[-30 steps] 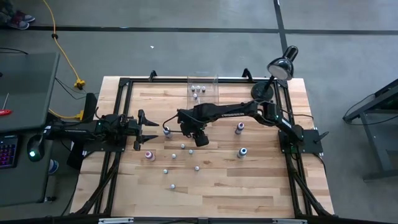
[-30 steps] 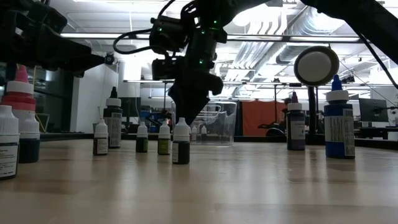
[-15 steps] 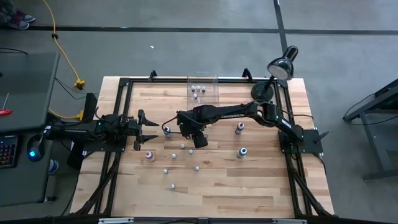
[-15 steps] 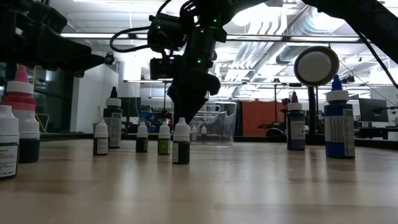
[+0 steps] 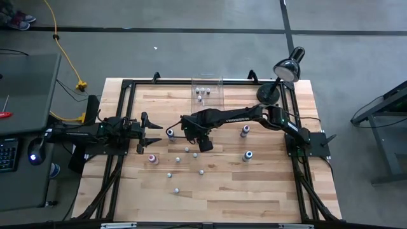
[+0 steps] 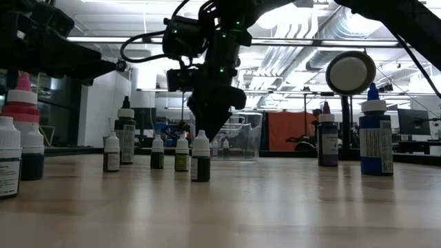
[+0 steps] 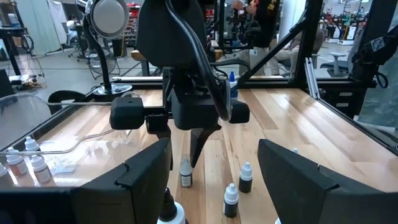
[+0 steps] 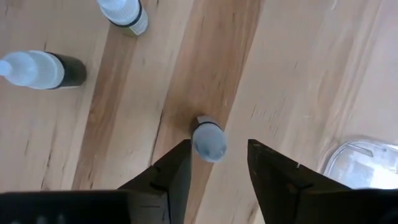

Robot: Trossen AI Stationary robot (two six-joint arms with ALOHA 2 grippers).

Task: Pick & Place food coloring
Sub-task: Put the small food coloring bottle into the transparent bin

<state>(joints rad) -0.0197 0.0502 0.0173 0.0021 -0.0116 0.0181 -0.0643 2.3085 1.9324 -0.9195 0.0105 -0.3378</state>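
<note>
Several tiny food coloring bottles with whitish caps stand upright on their bases across the wooden table (image 5: 254,191). My right gripper (image 8: 214,165) points straight down, open, over one small dark bottle (image 8: 208,139); its cap lies between the two fingers. The low view shows this gripper (image 6: 207,134) behind another small bottle, which hides that one. My left gripper (image 5: 152,133) waits open near the table's left edge, level, facing the bottles. A black bottle (image 5: 170,133) and a pink one (image 5: 151,158) stand close to it.
A clear plastic bin (image 5: 206,92) at the far edge holds a few bottles. Larger bottles stand to the right (image 5: 245,131) (image 5: 247,155). A desk lamp (image 5: 289,67) sits at the far right corner. A black frame rims the table.
My right gripper has held its height over the small bottle, staying open. The bottles and my left arm have kept still.
</note>
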